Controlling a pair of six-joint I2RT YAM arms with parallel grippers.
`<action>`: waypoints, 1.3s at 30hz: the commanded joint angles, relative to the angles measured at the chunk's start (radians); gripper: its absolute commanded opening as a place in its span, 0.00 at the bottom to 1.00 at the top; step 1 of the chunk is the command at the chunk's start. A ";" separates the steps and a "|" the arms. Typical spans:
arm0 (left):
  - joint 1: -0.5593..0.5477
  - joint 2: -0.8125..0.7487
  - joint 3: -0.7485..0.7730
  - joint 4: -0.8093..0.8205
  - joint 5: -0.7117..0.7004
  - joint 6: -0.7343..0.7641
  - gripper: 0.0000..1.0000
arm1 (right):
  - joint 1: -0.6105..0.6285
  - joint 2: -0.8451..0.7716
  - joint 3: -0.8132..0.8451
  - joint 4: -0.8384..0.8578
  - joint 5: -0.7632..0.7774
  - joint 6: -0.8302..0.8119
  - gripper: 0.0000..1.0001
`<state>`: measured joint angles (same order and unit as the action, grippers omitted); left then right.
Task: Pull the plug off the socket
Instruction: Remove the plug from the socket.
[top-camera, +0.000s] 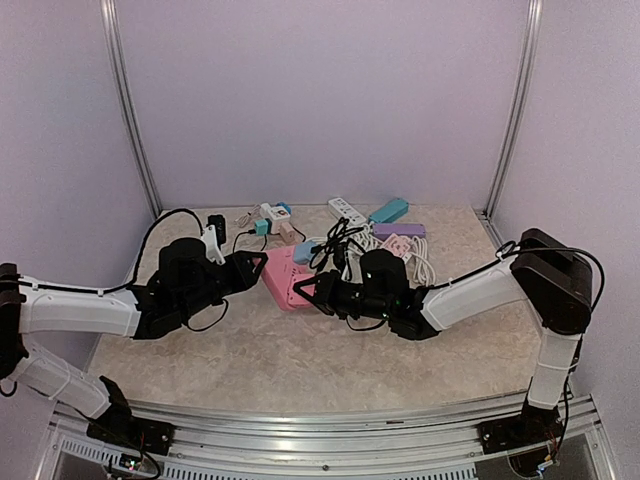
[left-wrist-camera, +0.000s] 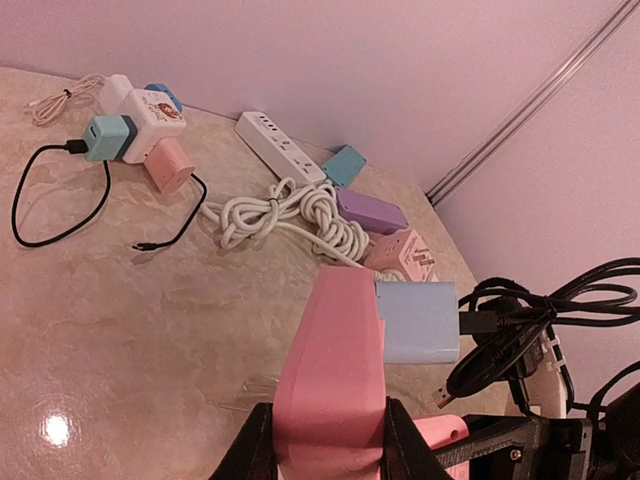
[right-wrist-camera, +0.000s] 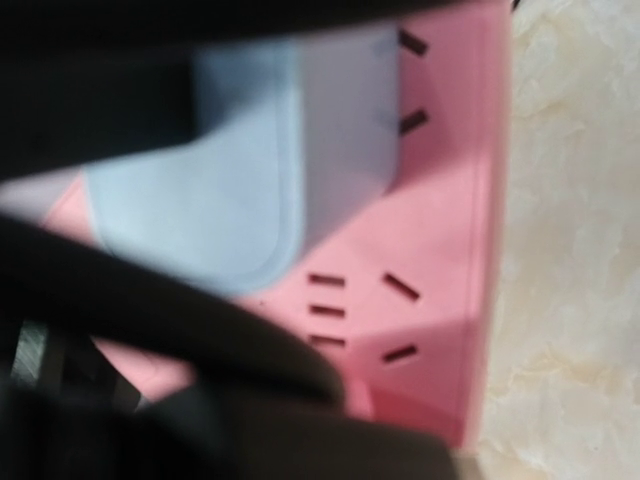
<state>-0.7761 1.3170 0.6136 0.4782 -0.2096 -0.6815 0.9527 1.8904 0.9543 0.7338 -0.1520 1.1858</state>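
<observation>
marbled table (top-camera: 250, 370), left fingers (left-wrist-camera: 248, 455) gripping pink socket (left-wrist-camera: 330, 380), plug (left-wrist-camera: 418, 322) inserted

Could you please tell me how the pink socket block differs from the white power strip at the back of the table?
The pink socket block is wide and chunky; the white power strip is long and slim. The block is clamped in the left gripper; the strip lies flat on the table. The block carries a light-blue plug; the strip shows none. Both have several outlets.
</observation>
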 joint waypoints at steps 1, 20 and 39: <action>0.030 -0.015 0.033 0.038 0.044 -0.057 0.25 | -0.015 -0.008 -0.024 -0.065 0.046 -0.010 0.00; 0.077 -0.022 0.022 0.045 0.124 -0.090 0.25 | -0.014 -0.003 -0.027 -0.099 0.075 -0.016 0.00; 0.054 0.020 0.012 0.070 0.118 0.066 0.25 | -0.022 -0.016 -0.032 -0.051 0.055 0.011 0.00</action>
<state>-0.7204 1.3338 0.6136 0.4713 -0.0856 -0.6815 0.9527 1.8904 0.9497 0.7162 -0.1429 1.1950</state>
